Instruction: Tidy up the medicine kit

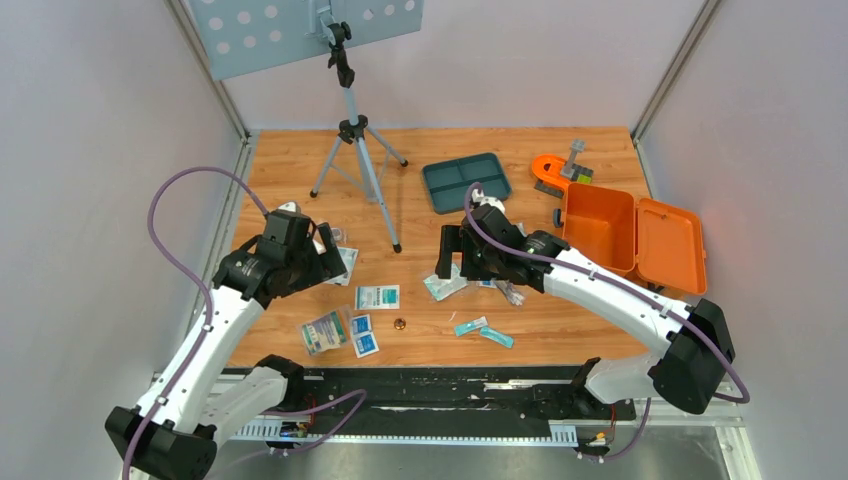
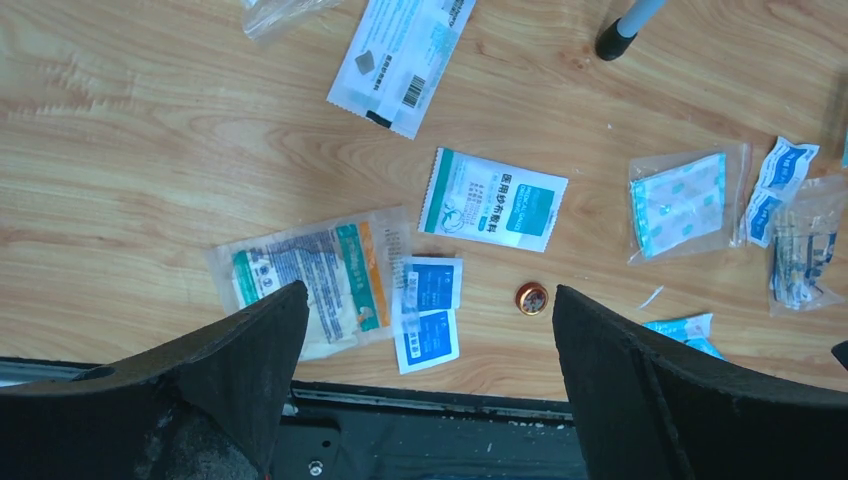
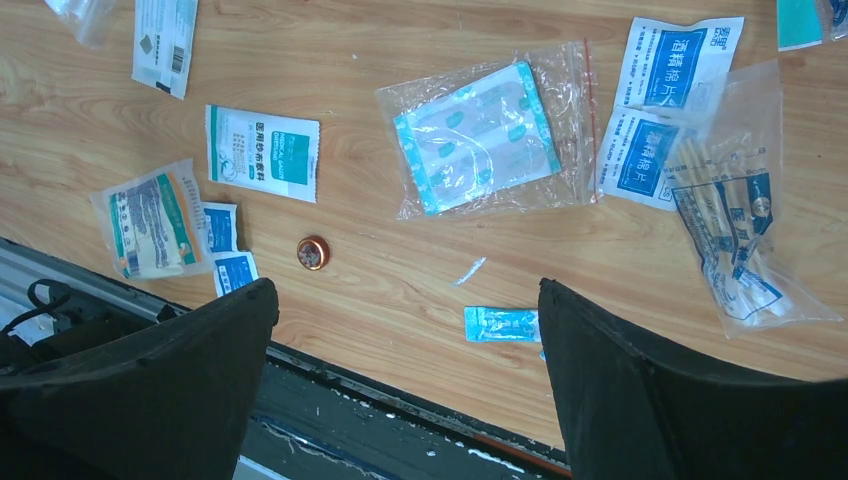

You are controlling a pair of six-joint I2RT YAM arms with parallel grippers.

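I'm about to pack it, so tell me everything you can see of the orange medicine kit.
The medicine kit is an orange box, seemingly hard plastic, lying open on the right side of the table, its hinged lid folded flat to the right. Both halves look empty. A small dark part, perhaps a latch, sits on its left wall. The right arm passes over its near edge.

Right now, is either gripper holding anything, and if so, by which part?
Nothing is held. The left gripper and the right gripper are both open and empty, above the loose packets.
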